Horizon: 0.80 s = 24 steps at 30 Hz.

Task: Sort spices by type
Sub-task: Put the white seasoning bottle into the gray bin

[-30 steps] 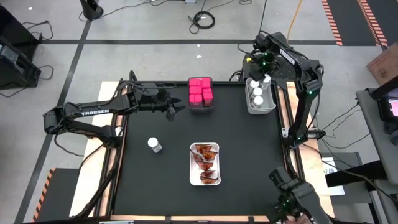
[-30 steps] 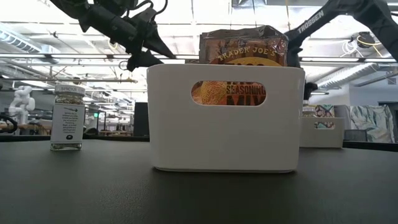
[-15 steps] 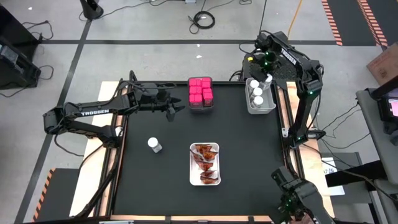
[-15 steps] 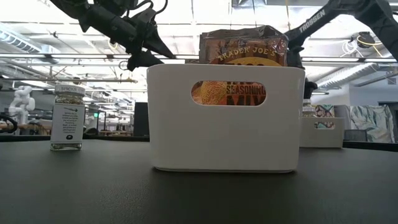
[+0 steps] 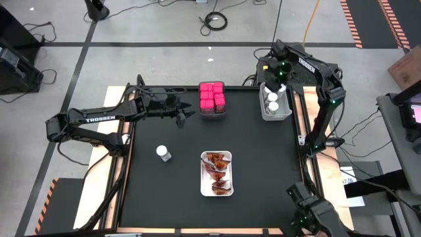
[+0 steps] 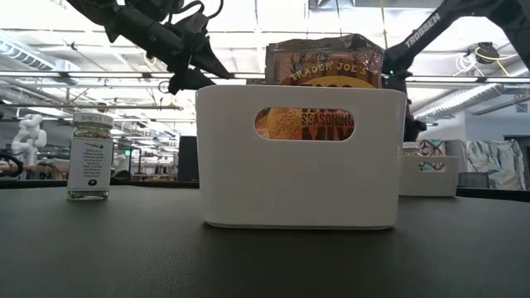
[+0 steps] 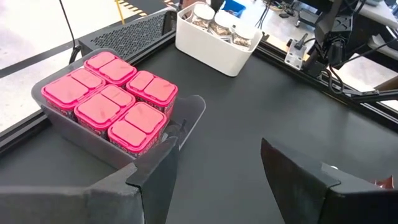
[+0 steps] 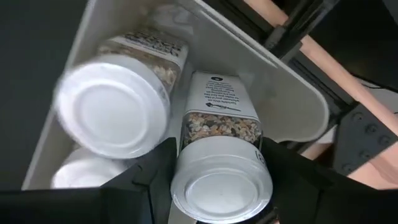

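My right gripper (image 5: 275, 80) stands over the far end of the white bin (image 5: 288, 110) at the table's far right, shut on a clear jar with a white cap (image 8: 221, 180). Other white-capped jars (image 8: 112, 106) stand in that bin. My left gripper (image 7: 217, 180) is open and empty, just left of the bin of bright pink cube boxes (image 5: 212, 97). One jar (image 5: 163, 153) stands upright on its base on the black mat at the left. Red-orange packets (image 5: 218, 172) lie in a white container (image 6: 300, 165) near the middle. My right gripper pinches the jar between its two fingers at the sides of its cap end (image 8: 186, 155). The fingers come from above, pointing down. The jar stands upright, cap up, its lower part (image 8: 221, 99) inside the white bin's far end. Whether it rests on the bin's floor, I cannot tell.
The table's wooden side rails (image 5: 304, 131) run along the black mat. Bare mat (image 5: 263, 164) lies between the bins and to the right of the packet container. A dark device (image 5: 312, 214) shows off the table's near right corner.
My right gripper has shifted a little down and toward the table's right over the white bin, still shut on the jar. The dark device off the near right corner has moved.
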Motion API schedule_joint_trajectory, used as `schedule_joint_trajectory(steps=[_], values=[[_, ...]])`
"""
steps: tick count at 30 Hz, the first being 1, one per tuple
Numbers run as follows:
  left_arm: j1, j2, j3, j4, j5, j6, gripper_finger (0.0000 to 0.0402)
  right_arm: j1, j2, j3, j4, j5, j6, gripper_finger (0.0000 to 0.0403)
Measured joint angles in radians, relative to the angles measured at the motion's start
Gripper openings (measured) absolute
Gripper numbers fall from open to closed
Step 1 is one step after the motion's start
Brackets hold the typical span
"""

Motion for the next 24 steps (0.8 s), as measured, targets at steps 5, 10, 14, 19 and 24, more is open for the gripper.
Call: schedule_joint_trajectory(steps=[5,10,14,19,24], values=[[0.009,0.0,0.0,0.0,0.0,0.0,0.0231,0.001,-0.039,-0.095,0.088,0.009,0.024,0.0198],[0.028,0.0,0.0,-0.001,0.0,-0.005,0.0231,0.005,-0.045,-0.129,0.135,0.007,0.033,0.0199],[0.034,0.0,0.0,0.0,0.002,-0.006,0.0231,0.01,-0.042,-0.121,0.151,0.008,0.052,0.021],[0.033,0.0,0.0,0.0,0.007,-0.006,0.0231,0.009,-0.031,-0.107,0.152,0.006,0.051,0.0244],[0.032,0.0,0.0,0.0,0.008,-0.007,0.0231,0.009,-0.034,-0.084,0.118,0.002,0.048,0.027]])
